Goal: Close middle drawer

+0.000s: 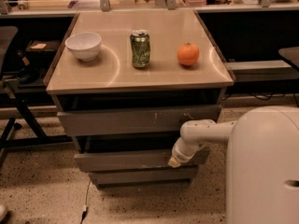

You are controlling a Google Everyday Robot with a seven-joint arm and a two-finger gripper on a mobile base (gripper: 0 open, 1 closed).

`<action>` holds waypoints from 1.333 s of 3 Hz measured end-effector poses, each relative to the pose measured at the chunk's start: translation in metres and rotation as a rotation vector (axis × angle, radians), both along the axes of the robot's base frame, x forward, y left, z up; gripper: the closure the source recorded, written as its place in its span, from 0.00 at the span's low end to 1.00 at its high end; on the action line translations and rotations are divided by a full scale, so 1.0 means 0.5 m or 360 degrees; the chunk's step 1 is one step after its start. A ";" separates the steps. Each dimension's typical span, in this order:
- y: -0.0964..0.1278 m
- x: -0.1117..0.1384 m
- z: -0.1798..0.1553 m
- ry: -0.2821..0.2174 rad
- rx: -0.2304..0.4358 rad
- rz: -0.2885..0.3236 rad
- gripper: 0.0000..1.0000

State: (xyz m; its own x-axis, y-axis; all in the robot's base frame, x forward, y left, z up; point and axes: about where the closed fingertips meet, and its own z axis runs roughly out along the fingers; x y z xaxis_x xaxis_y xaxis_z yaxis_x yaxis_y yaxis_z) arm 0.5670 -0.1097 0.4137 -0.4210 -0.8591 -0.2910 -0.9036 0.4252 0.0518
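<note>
Middle drawer (121,160) stands slightly out from the cabinet, second of three grey fronts, and the hand (174,162) is against its face near the right end; whether the hand is apart or together cannot be told. One white arm (205,130) reaches in from the robot's body (261,167) at the right. Above is the scratched top drawer (135,120), below it the bottom drawer (140,175). The table (159,73) carries one white bowl (83,45), one green can (140,49) and one orange (188,54).

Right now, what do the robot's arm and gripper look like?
The arm is smooth, cream-white and tubular, with a rounded elbow; no cables or markings show. The gripper, a small pale-yellow tip, is at the front of the middle drawer.
</note>
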 end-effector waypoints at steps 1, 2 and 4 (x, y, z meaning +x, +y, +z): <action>0.000 0.000 0.000 0.0000 0.0000 0.0000 0.58; 0.000 0.000 0.000 0.0000 0.0000 0.0000 0.36; 0.000 0.000 0.000 0.0001 0.0000 0.0000 0.00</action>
